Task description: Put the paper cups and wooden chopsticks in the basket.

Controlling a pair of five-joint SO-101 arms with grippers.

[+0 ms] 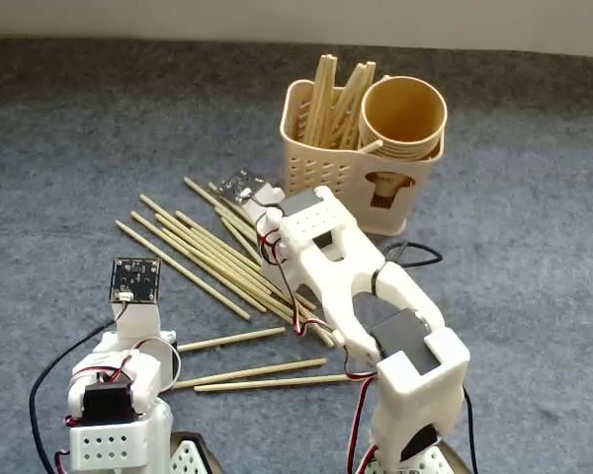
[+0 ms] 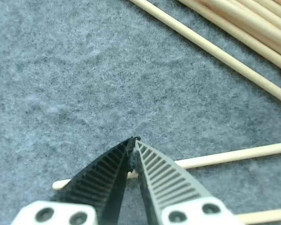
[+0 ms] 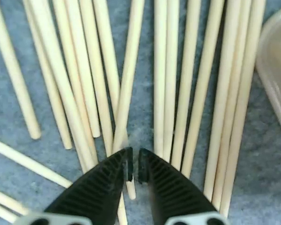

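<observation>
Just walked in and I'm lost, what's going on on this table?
Two robot arms are filling a basket. The paper cups and some chopsticks already stand in it, but many loose chopsticks lie on the grey mat. The right gripper hangs over that pile beside the basket. The left gripper, shut and empty, sits over a single chopstick nearer the arms' bases.

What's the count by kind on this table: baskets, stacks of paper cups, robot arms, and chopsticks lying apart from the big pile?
Basket: 1
Stack of paper cups: 1
Robot arms: 2, left and right
Chopsticks apart from the pile: 3
Total: 7
</observation>
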